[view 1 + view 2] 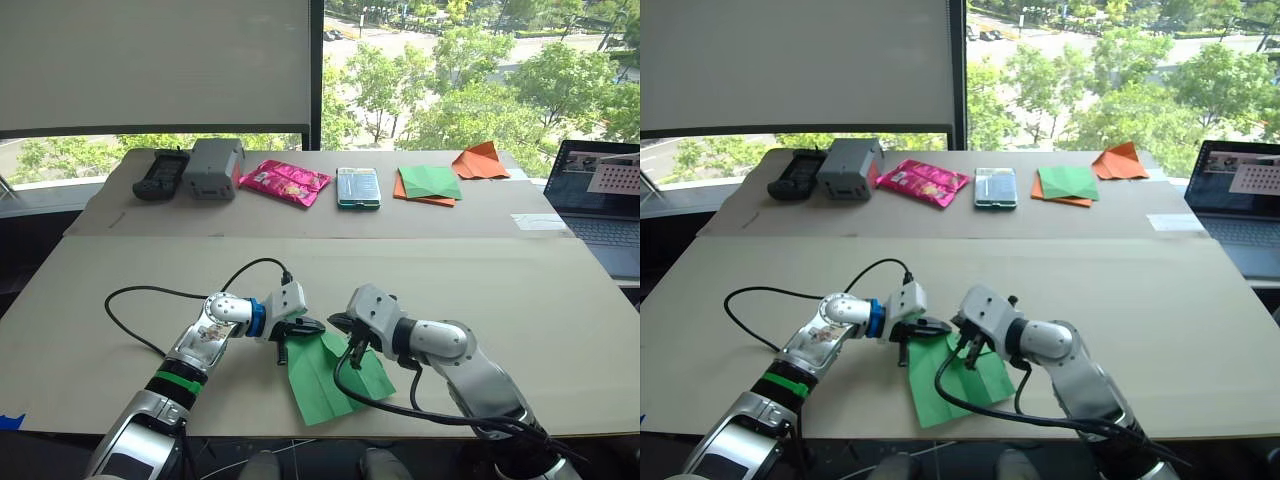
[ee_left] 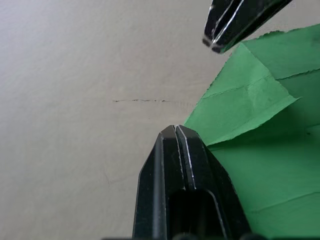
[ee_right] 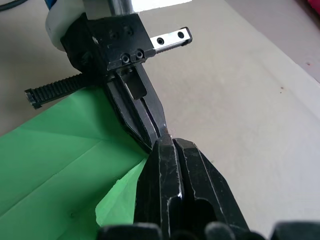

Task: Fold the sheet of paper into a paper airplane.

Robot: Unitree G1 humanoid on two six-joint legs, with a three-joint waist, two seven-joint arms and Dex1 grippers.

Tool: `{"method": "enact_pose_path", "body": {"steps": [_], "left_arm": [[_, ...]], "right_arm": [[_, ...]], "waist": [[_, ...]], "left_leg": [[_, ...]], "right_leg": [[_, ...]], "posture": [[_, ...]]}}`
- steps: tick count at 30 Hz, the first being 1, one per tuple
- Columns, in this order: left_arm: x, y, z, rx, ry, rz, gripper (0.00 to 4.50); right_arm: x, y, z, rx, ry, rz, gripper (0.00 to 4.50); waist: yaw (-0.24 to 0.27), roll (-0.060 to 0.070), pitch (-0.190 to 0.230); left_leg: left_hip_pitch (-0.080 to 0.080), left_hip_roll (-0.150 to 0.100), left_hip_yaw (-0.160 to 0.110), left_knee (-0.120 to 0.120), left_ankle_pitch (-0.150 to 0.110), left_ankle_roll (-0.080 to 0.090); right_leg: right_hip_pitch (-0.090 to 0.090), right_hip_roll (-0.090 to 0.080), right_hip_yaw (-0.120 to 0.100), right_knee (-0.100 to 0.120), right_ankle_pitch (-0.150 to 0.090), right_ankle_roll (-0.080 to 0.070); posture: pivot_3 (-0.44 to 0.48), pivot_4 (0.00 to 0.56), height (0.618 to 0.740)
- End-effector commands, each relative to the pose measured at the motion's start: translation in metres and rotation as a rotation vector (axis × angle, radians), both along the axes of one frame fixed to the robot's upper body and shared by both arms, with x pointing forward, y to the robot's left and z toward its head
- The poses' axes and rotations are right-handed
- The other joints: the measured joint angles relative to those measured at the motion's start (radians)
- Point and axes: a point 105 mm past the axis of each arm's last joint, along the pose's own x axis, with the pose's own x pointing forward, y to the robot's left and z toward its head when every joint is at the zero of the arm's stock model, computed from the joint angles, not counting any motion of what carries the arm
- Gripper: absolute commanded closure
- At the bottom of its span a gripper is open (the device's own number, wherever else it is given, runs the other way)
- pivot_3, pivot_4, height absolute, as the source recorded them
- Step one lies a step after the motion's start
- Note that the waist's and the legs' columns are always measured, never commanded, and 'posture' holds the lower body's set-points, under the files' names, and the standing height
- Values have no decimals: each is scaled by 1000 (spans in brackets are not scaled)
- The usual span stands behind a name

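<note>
The sheet of paper (image 1: pixel 325 380), bright green and creased, lies flat at the near edge of the surface (image 1: pixel 500 290), its far end under the two grippers and its near corner reaching the surface's front edge. The left gripper (image 1: pixel 305 327) and the right gripper (image 1: pixel 340 322) point tip to tip, with a gap between them, over the paper's far edge. In the left wrist view the left gripper's fingers (image 2: pixel 182 165) are pressed together, their tips at the edge of a folded green flap. In the right wrist view the right gripper's fingers (image 3: pixel 175 170) are also pressed together, overlapping the left gripper's tips in the picture but held apart from them, just above a torn-looking paper corner; whether either pair actually pinches paper cannot be told.

A black cable (image 1: pixel 150 300) loops across the surface beside the left arm, and another curls over the paper by the right arm. Along the far side sit a black handset (image 1: pixel 160 175), a grey box (image 1: pixel 213 167), a pink packet (image 1: pixel 286 182), a small greenish packet (image 1: pixel 358 187), a green-and-orange pair of sheets (image 1: pixel 428 184) and an orange paper plane (image 1: pixel 481 160), all well apart from the grippers. A laptop (image 1: pixel 600 200) stands at the right.

The surface is pale tan board. Behind it a window (image 1: pixel 460 70) shows trees and a road, with a blind (image 1: pixel 150 60) drawn over its left part.
</note>
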Motion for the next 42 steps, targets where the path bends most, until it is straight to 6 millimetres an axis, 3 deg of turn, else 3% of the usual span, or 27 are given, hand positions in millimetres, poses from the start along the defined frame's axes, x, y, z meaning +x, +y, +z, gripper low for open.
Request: {"method": "enact_pose_path", "body": {"steps": [1,17,21,30,42], "left_arm": [[-5,2,-15,57,33,-3,4500],[-6,2,-15,59,30,-1,4500],[-7,3,-16,63,31,-1,4500],[-8,3,-16,65,31,0,4500],[-11,8,-16,77,33,-3,4500]], "right_arm": [[5,3,0,-7,-29,-5,4481],[8,7,-26,-22,33,-23,4481],[11,0,-37,-52,87,-68,4481],[-3,-7,-57,-109,213,-67,4481],[-2,-25,-67,-119,268,-151,4481]], "waist": [[0,0,0],[-3,0,0],[-4,0,0],[-4,1,-1],[-4,1,-3]], "left_leg": [[0,0,0,0,0,0],[0,0,0,0,0,0],[0,0,0,0,0,0],[1,0,0,0,0,0],[2,0,0,0,0,0]], "right_leg": [[0,0,0,0,0,0],[0,0,0,0,0,0],[0,0,0,0,0,0],[1,0,0,0,0,0],[2,0,0,-1,-1,0]], "posture": [[0,150,736],[0,150,736],[0,150,736],[0,150,736],[0,150,736]]}}
